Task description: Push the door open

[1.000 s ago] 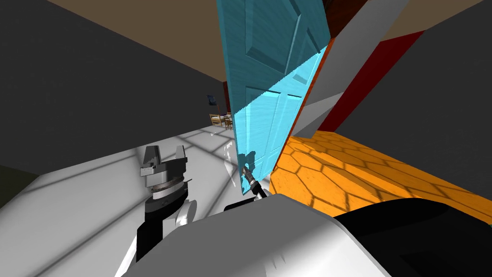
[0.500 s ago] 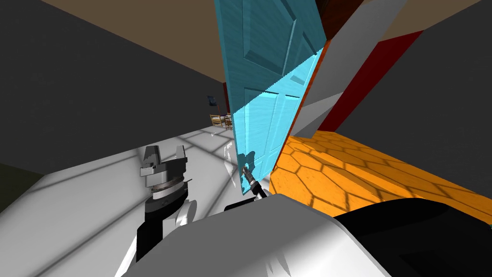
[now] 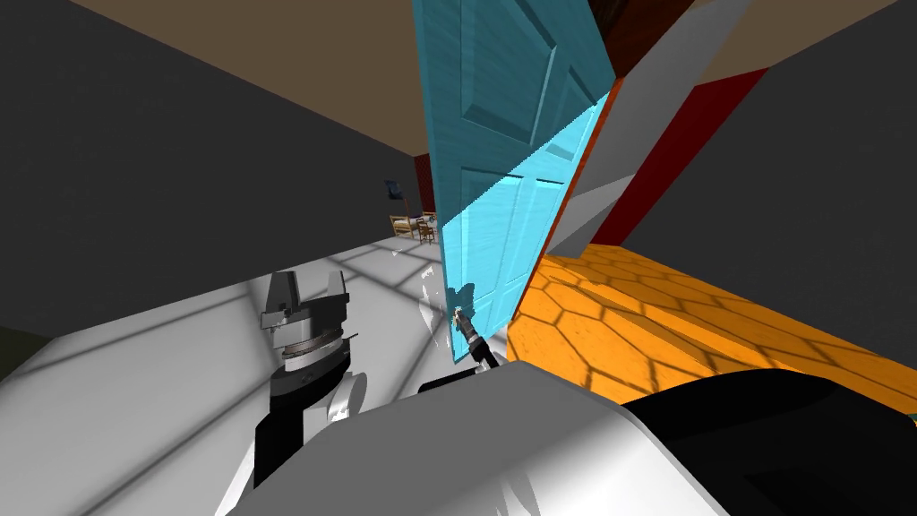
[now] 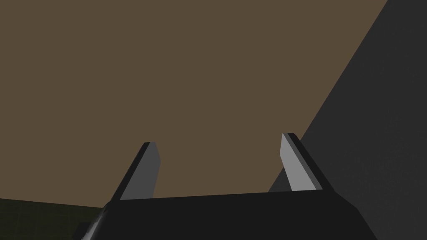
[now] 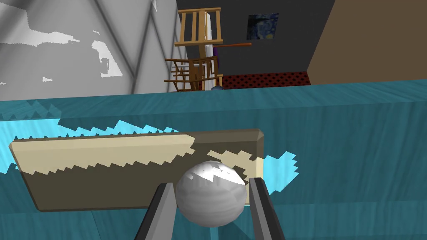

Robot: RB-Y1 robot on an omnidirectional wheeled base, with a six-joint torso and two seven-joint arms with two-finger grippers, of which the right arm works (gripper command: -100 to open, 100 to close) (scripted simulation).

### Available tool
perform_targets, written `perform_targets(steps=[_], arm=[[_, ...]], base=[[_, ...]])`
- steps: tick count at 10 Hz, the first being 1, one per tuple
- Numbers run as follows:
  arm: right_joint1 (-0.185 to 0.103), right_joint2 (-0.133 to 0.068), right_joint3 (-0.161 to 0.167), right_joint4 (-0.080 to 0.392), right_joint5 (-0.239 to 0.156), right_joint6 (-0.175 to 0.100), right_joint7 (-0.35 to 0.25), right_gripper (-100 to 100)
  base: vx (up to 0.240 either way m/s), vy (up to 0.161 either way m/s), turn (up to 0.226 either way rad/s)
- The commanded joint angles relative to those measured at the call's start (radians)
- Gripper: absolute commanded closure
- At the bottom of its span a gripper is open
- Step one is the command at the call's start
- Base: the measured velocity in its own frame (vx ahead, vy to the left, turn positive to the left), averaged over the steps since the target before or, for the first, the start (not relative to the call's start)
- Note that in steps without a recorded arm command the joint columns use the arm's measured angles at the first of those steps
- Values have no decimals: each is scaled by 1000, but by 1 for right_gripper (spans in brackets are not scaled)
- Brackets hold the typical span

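Right gripper [image 5: 210, 183] clamps the doorknob [image 5: 210, 204]; teal door [image 3: 501, 224] seems swung slightly wider, push progressing; left gripper [image 4: 219, 139] spread, idle beside door.

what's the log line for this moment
right gripper: shut on knob | door: teal, ajar | left gripper: open, raised

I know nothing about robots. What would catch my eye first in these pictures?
The bright blue panelled door stands ajar in the middle of the head view, with a vivid orange honeycomb floor to its right. In the right wrist view, the right gripper clasps a round grey-white knob on a tan plate fixed to that door. The left gripper is held up, open, over the white floor.
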Motion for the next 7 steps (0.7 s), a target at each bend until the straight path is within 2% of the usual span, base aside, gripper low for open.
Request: perform_targets(steps=[1, 7], arm=[[-11, -1, -24, -2, -8, 1, 6, 100], [-26, 19, -104, 14, -34, 6, 26, 100]], base=[[153, 131, -56], [157, 138, -67]])
